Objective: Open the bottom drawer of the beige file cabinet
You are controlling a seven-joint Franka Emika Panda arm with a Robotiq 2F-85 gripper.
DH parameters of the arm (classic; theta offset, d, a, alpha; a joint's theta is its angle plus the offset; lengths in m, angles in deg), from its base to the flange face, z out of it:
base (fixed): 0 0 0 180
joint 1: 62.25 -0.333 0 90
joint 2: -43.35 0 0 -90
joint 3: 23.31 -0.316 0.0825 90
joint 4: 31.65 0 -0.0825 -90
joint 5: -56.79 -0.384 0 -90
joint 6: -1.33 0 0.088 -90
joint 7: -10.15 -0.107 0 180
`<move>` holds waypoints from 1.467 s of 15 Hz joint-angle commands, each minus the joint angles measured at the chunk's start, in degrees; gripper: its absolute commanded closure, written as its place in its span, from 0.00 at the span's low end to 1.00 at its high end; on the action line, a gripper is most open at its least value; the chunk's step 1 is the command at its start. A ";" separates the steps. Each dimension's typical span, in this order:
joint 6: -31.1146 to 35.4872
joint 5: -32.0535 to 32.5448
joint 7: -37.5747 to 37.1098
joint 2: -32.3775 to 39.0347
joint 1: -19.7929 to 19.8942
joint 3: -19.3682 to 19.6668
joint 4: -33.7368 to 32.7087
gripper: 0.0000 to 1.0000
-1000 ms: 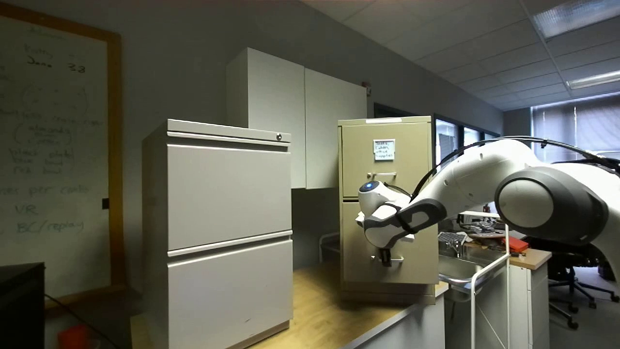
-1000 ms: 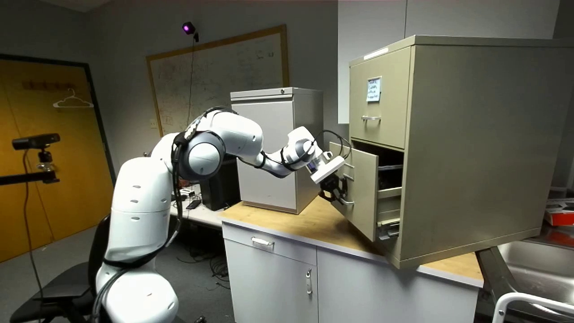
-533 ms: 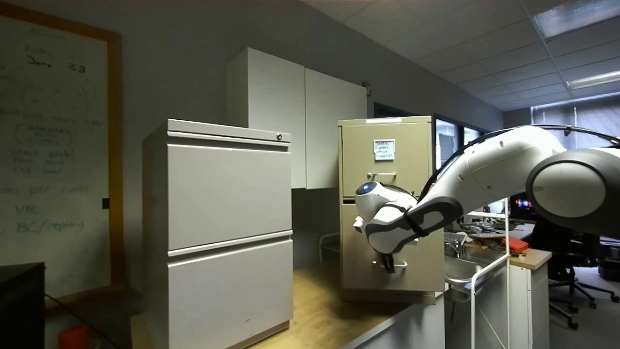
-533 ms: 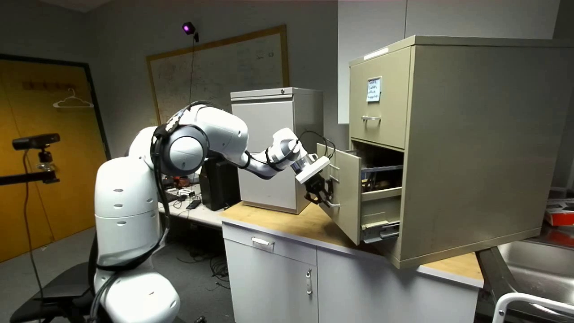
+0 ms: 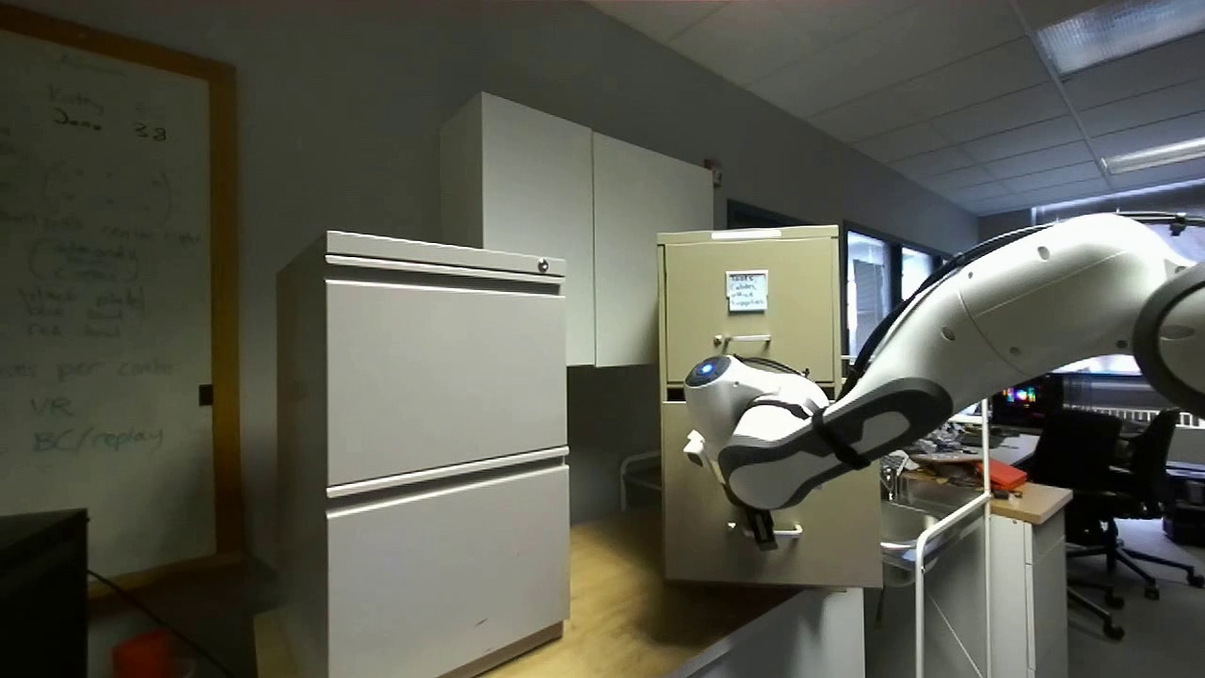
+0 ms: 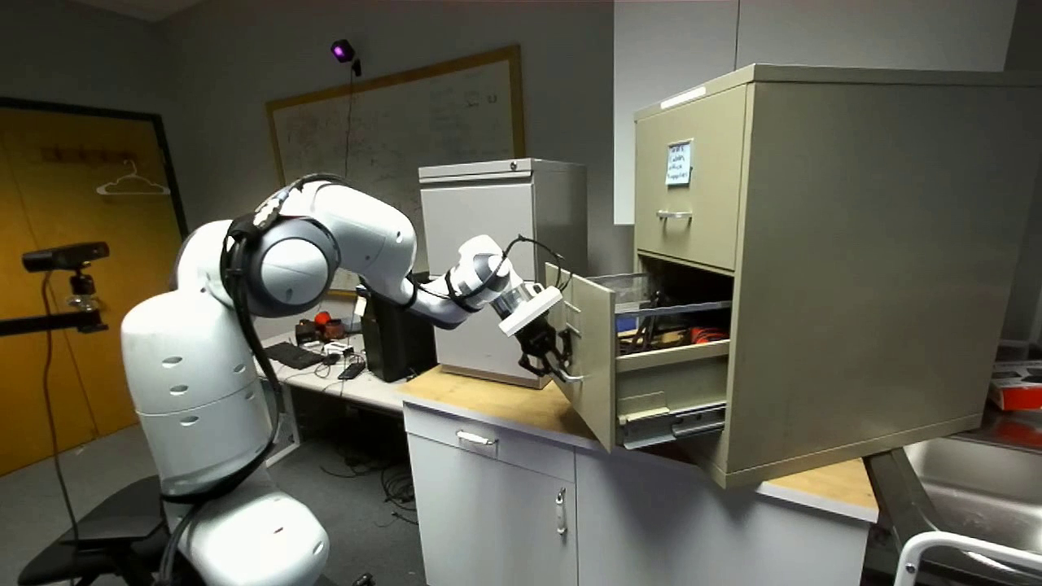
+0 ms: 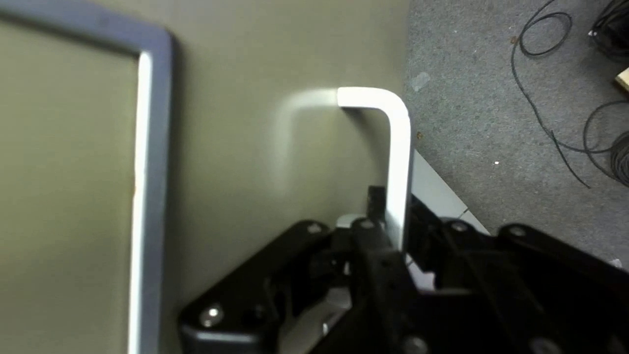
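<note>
Here's the tool (image 7: 397,209), clamped round the pull (image 7: 400,137) from both sides, though the wrist view goes dark and soft down there, so how deep the metal sits in the grip is hard to call. That pull leads straight to the bottom drawer (image 6: 598,358), and it stands well out from the beige file cabinet (image 6: 855,268), slide (image 6: 672,425) and contents (image 6: 708,334) both on show! A good part of the job is still to come, I'd say. What's wanted now is a smooth, straight draw along the slide's own line, the tool's downward slant left as it is, because any twist could work the grip loose or bind the drawer. And easy does it near full travel: the cabinet's front corner is right at the edge of the desk (image 6: 476,395), so a hard tug might rock it forward.
</note>
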 commanded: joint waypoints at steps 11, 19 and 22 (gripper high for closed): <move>-11.39 -5.55 -11.01 -13.44 -8.85 -7.43 20.51 0.64; -16.60 -10.81 -12.64 -15.61 -13.72 -10.19 24.98 0.14; -16.66 -11.37 -13.41 -15.35 -14.39 -10.43 26.01 0.00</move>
